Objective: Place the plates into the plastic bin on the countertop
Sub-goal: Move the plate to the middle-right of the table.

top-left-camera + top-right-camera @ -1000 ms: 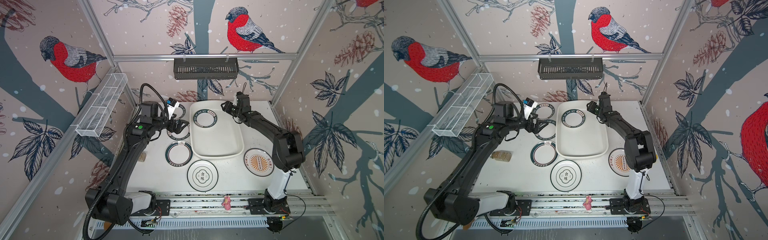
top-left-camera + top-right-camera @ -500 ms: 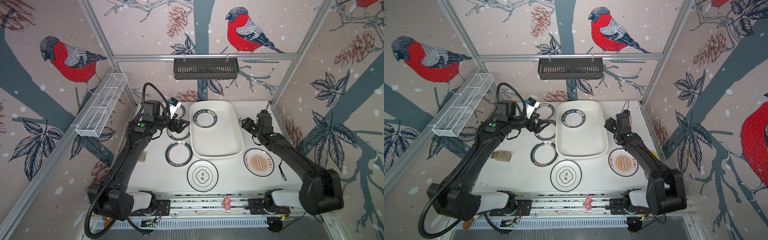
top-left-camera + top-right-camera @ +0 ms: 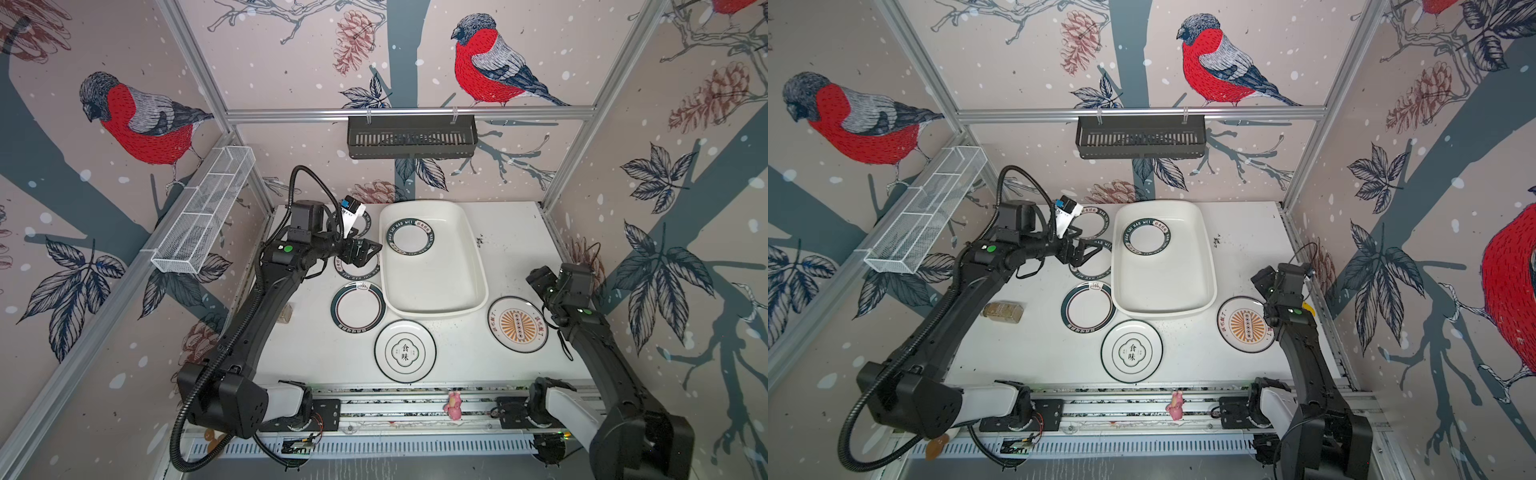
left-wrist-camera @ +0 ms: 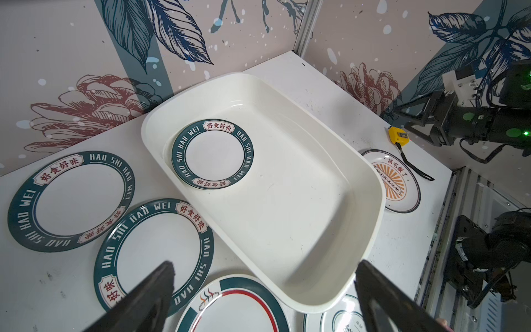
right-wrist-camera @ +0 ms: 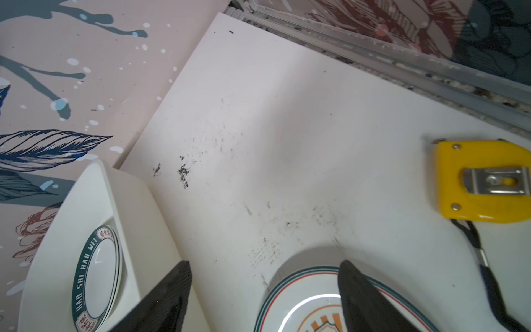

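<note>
Right tool [image 5: 264, 264], wide and empty, hovers over the sunburst plate [image 5: 301, 301]: next, pinch its rim for the plastic bin [image 5: 138, 224].

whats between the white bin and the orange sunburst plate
Only a strip of bare countertop with dark specks separates the plastic bin from the sunburst plate; the right wrist view shows it best.

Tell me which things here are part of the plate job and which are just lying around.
Job: plastic bin, plate inside it, green-rimmed plates beside it, sunburst plate, white lettered plate.
Lying about: yellow tape measure, jar, pink toy.
</note>
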Motion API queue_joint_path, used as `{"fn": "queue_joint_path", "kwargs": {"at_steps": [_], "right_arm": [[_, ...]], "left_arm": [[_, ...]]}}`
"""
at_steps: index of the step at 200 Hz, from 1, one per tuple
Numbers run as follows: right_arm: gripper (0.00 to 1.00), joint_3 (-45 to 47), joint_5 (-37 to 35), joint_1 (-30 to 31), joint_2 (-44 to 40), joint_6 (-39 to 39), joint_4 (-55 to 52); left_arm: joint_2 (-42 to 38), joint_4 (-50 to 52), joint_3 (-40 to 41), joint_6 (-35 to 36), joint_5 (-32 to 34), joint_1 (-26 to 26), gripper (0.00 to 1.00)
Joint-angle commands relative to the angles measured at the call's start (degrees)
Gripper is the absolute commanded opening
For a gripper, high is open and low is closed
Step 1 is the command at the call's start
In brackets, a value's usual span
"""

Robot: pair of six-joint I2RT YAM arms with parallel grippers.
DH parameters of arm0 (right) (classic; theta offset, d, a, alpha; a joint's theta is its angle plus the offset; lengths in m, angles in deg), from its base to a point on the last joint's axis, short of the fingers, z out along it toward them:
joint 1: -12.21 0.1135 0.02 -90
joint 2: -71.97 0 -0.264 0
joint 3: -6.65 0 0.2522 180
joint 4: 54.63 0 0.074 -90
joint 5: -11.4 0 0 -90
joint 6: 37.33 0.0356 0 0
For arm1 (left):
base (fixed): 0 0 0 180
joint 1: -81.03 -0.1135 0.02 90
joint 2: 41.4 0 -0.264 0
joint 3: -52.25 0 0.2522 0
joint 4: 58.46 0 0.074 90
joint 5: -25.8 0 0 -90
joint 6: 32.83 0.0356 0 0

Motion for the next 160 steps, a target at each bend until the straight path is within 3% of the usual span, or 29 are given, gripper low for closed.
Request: {"fn": "queue_joint_path", "kwargs": {"at_steps": [1,36,86,160], "right_arm": [[0.81,0.3,3.1,-3.5,-0.8,0.3,-3.6],[0.82,-0.3,2.2,-8.8,-1.4,-0.5,-9.7],[0.84,-0.5,7.3,-15.2,0.7,-3.2,-15.5],[0.84,-1.6,8.4,-16.3,7.5,-7.9,-24.5]], "left_arm": [[0.4,0.0,-0.8,1.0,-0.4,0.6,0.97],[0.7,0.6,-1.6,1.4,0.8,2.1,0.97],[1.6,0.6,-1.6,0.5,0.5,2.5,0.97],[2.9,2.0,-4.7,0.2,4.2,2.5,0.97]]}}
